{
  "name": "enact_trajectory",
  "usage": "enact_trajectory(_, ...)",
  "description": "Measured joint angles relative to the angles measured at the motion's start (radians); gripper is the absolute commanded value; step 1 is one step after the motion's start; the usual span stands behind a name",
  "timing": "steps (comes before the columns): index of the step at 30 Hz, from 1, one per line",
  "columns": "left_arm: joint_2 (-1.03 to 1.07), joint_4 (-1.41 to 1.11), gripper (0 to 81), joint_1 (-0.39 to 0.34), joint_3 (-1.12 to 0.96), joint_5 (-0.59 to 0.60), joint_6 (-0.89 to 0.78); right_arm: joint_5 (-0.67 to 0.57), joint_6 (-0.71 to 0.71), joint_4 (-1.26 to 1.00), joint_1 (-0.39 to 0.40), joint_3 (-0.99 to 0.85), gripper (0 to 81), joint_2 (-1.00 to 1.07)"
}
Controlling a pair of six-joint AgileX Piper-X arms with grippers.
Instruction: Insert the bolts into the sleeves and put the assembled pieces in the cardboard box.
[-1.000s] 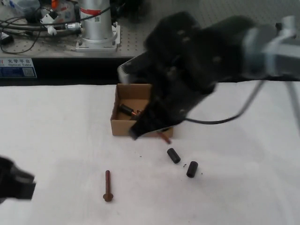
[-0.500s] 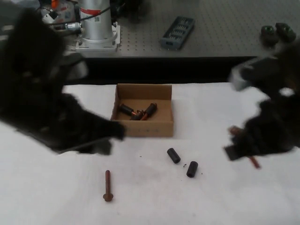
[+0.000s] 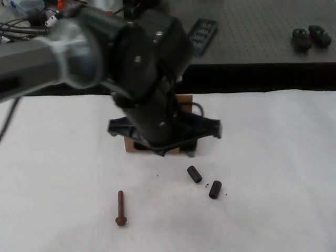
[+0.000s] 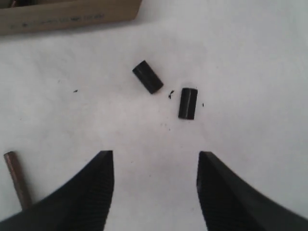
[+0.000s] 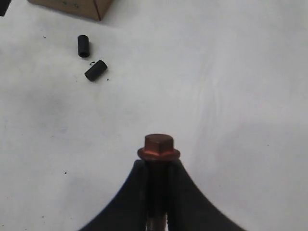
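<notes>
Right gripper (image 5: 158, 167) pinching hex-flange bolt (image 5: 159, 146) by shank, head proud of fingertips. Left gripper (image 4: 155, 162) spread, empty, over white cloth (image 4: 260, 57) near first sleeve (image 4: 147, 76) and second sleeve (image 4: 187, 103). Loose bolt (image 3: 121, 208) lies apart. Cardboard box (image 4: 67, 17) beyond. Sleeves likely light, rigid, apt to roll: grip across middle.

Left grey-and-black arm (image 3: 142, 79) extends from the left, wrist downward; left black two-finger gripper (image 4: 155, 156), fingers wide apart. Right black gripper (image 5: 157, 164) clamps a copper hex-head bolt (image 5: 158, 146), head beyond the fingertips.
</notes>
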Motion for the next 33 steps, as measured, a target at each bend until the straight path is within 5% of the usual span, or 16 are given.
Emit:
enact_trajectory(10, 0.227, 0.009, 38.9, -0.014, -0.171, -0.051, -0.081, 0.080, 0.085, 0.025, -0.003, 0.000, 2.2, -0.258)
enact_trajectory(33, 0.490, 0.021, 34.8, -0.053, -0.381, -0.181, -0.122, 0.169, 0.111, 0.174, -0.003, 0.000, 2.2, -0.308)
